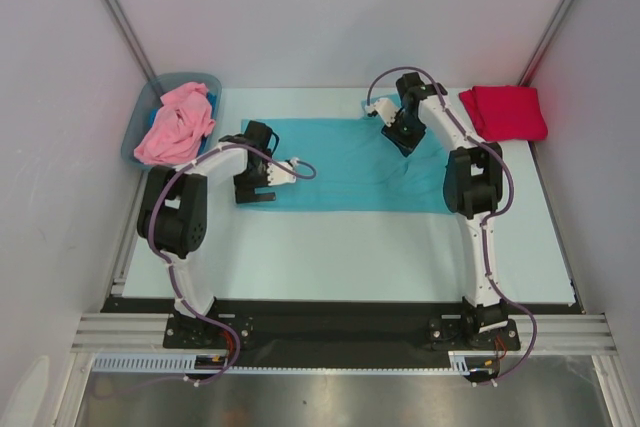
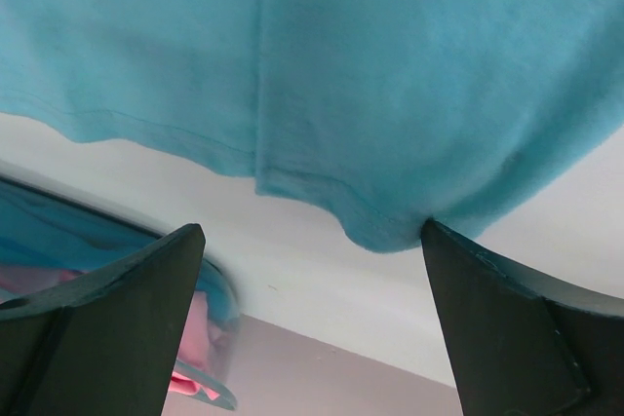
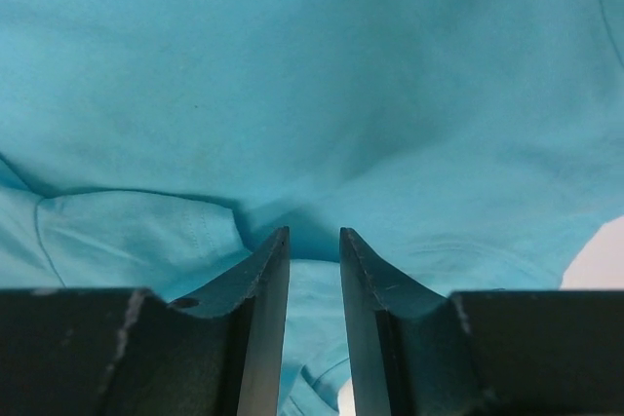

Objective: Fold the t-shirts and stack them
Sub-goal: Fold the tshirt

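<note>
The red t-shirt (image 1: 503, 112) lies folded at the far right worktop (image 1: 330, 257) corner, the teal t-shirt (image 1: 340, 172) lies mid-fold at centre under the wide-apart left hand (image 2: 310, 241) and the narrowly parted, unloaded right hand (image 3: 314, 241), and the pink t-shirt (image 1: 175, 125) sits crumpled in the bin (image 1: 132, 137).

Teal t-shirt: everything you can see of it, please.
The teal t-shirt is soft, thin knit cloth, plain colour, with stitched hems. It lies flat on the table as a wide band, seemingly folded: a doubled layer and hemmed corner show in the left wrist view. Creases gather near its right end. The open left tool hovers at its left edge; the right tool, jaws narrowly apart, sits at a bunched crease, grip unclear.
</note>
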You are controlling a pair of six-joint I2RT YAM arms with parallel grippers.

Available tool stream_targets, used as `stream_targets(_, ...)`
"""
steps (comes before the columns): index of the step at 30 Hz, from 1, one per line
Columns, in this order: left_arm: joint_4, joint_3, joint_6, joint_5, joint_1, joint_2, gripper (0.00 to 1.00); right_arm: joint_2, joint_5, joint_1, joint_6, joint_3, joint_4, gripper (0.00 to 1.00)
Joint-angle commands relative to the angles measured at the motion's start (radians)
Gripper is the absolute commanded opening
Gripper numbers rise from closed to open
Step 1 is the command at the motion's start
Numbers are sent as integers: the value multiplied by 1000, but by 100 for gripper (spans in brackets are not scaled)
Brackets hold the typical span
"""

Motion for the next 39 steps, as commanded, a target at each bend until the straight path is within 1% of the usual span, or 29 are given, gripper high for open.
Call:
stream_targets(1, -114, 50, -7, -3, 9, -14, 100, -71, 20, -7, 7, 5, 26, 33)
stream_targets(5, -305, 105, 16, 22, 9, -9, 100, -64, 20, -10, -2, 16, 31, 33)
stream_targets(8, -401, 124, 50, 7, 10, -8, 100, -65, 20, -10, -4, 14, 34, 33)
stream_targets(10, -403, 129, 61, -24, 15, -3, 100, -60, 15, -10, -2, 14, 34, 33)
stream_targets(13, -314, 164, 61, -81, 41, 12, 100, -60, 12, -8, 7, 16, 36, 33)
stream_targets(14, -241, 212, 38, -82, 59, 32, 100, -59, 9, -8, 10, 16, 36, 33)
stream_targets(17, -55, 289, -46, -116, 79, 82, 100, -56, 4, -8, 14, 14, 37, 33)
stream_targets(20, 31, 311, -83, -112, 76, 92, 100, -57, 9, -10, 16, 14, 37, 32)
stream_targets(21, 36, 314, -89, -80, 76, 89, 100, -59, 10, -10, 16, 14, 39, 32)
stream_targets(24, 35, 322, -111, -55, 70, 90, 99, -62, 18, -15, 13, 13, 42, 30)
stream_targets(30, 6, 287, -116, 3, 56, 70, 99, -51, 40, -15, 10, 13, 49, 27)
stream_targets(35, -24, 287, -146, 80, 36, 55, 100, -34, 85, -15, 27, 2, 71, 28)
stream_targets(39, -28, 276, -160, 92, 19, 55, 100, -30, 101, -18, 45, -13, 95, 29)
